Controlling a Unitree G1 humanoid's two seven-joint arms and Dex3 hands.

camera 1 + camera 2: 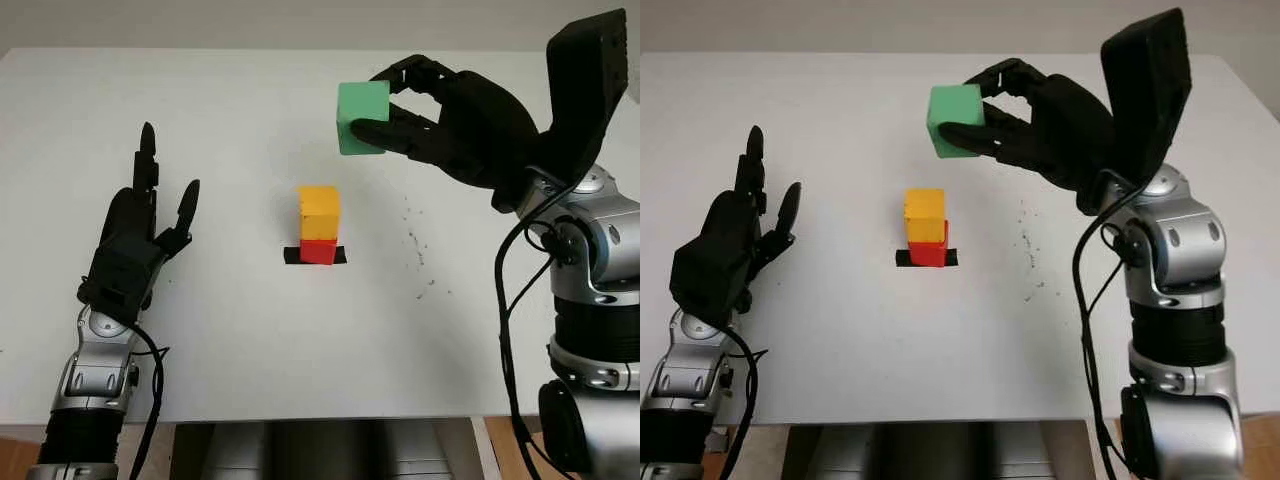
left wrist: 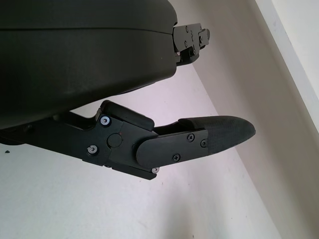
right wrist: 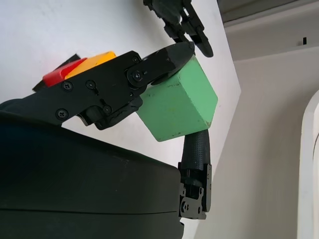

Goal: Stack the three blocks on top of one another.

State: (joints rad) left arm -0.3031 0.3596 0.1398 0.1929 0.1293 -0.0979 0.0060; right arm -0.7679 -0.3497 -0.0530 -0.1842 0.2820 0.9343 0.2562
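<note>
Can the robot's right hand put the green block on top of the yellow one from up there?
Probably yes. The right hand holds the green block in the air, and nothing sits on the yellow block or in between.

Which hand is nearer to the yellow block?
Right. The right hand, holding the green block, is raised just beyond the yellow block; the open left hand is far off to its side.

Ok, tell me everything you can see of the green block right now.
The green block is a plain matte cube, a solid mint green with slightly rounded edges and no markings visible. The right hand grips it with black fingers pressing on opposite faces. It is held tilted in the air above the white table, touching nothing else, beyond and to the right of the yellow block stacked on the red block.
</note>
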